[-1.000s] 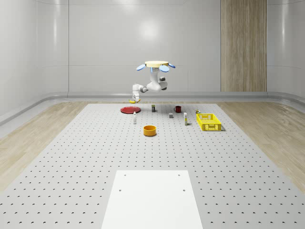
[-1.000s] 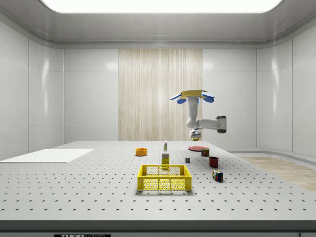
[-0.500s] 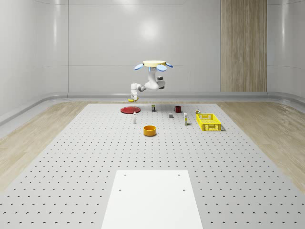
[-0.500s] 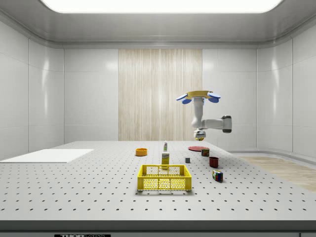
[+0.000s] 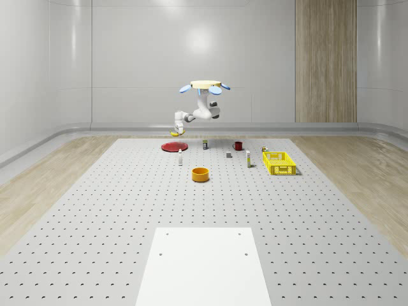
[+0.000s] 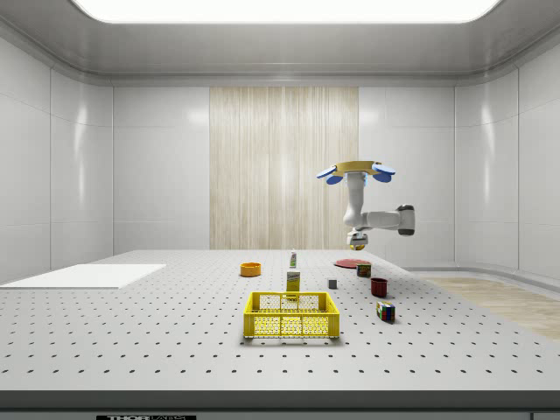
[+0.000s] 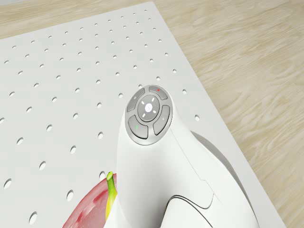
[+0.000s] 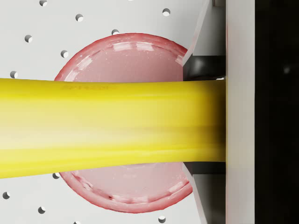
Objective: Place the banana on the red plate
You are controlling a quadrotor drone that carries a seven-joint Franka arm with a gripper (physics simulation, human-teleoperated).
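The drone (image 5: 205, 85) hovers above the far end of the perforated table, near the red plate (image 5: 173, 147). Its arm reaches down toward the whole-scene view's left. The gripper (image 5: 178, 130) is shut on the yellow banana (image 5: 175, 134), holding it in the air above the plate. In the side view the gripper (image 6: 355, 236) hangs a short way over the plate (image 6: 352, 262). Through the wrist camera the banana (image 8: 107, 126) lies across the plate (image 8: 126, 56), with one finger (image 8: 205, 70) pressed against it. The drone view has the banana's tip (image 7: 110, 192) over the plate's rim (image 7: 85, 209).
An orange bowl (image 5: 201, 174), a yellow basket (image 5: 279, 162), a red mug (image 5: 238, 145) and several small bottles and boxes stand nearer the middle of the table. A white sheet (image 5: 204, 264) lies at the near end. The table's far edge and wooden floor (image 7: 247, 71) are close to the plate.
The drone and arm have drifted to the side view's right, toward the table's far end, carrying the banana over the plate. The gripper stays shut on it.
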